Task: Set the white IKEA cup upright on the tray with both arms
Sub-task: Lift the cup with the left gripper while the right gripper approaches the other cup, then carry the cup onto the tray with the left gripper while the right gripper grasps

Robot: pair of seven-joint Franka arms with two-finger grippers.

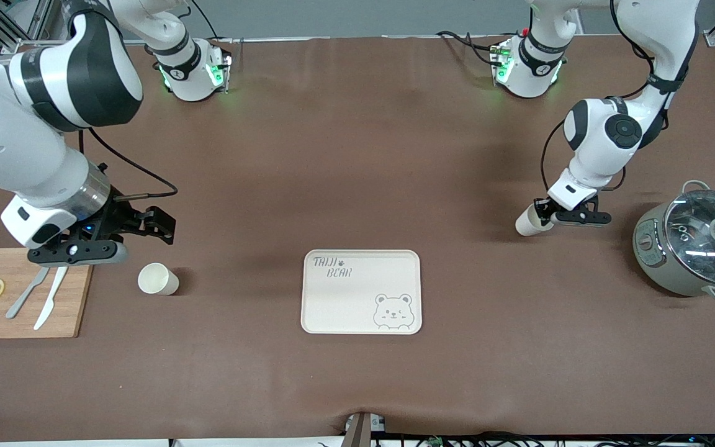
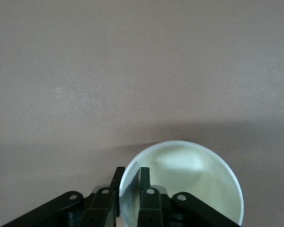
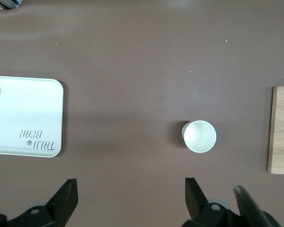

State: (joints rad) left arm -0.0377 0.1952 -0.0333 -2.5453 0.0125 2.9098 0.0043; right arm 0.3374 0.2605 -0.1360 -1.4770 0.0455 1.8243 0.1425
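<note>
The cream-white tray [image 1: 345,298] with "TAIJI BEAR" lettering lies at the table's middle, with nothing on it. My left gripper [image 1: 548,215] is shut on the rim of a white cup [image 1: 528,222], which is tilted low at the table toward the left arm's end. In the left wrist view the fingers [image 2: 144,177] pinch the cup's wall [image 2: 189,179], one inside and one outside. A second white cup [image 1: 157,279] stands upright between the tray and the cutting board. My right gripper [image 1: 157,226] is open and empty above the table beside it. The right wrist view shows that cup [image 3: 199,136] and the tray [image 3: 26,116] below the open gripper [image 3: 130,184].
A wooden cutting board [image 1: 69,310] with two lemon slices and two knives lies at the right arm's end; its edge also shows in the right wrist view [image 3: 280,130]. A grey pot with a glass lid [image 1: 699,242] stands at the left arm's end.
</note>
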